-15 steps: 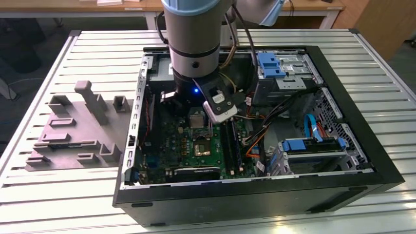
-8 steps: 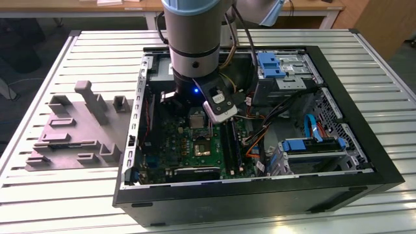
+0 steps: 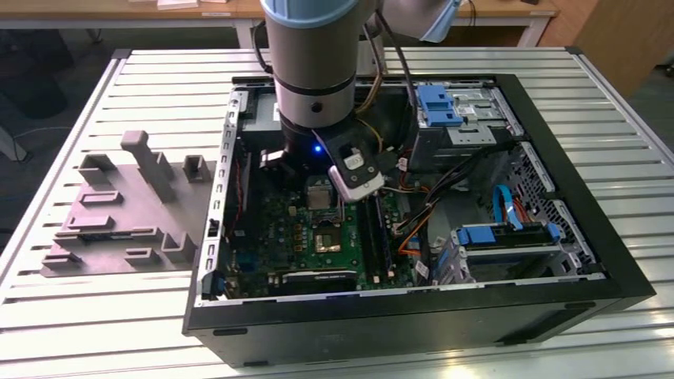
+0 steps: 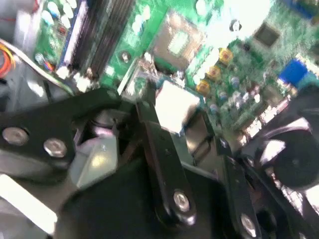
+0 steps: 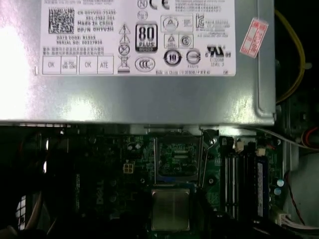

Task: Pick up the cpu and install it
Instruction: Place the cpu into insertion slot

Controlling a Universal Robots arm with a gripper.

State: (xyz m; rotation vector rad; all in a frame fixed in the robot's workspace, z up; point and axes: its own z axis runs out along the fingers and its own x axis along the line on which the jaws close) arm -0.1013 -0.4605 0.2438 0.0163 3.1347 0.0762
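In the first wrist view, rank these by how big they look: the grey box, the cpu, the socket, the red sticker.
1. grey box, by far the largest
2. socket
3. cpu, which looks only slightly smaller; it may be nearer the camera, so this pair is unsure
4. red sticker

Open black computer case (image 3: 421,325) on slatted table (image 3: 126,320), green motherboard (image 3: 282,230), labelled grey power supply (image 5: 149,99), grey fixture (image 3: 106,229)

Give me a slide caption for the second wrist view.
Gripper holding the cpu over the green motherboard, close to its socket.
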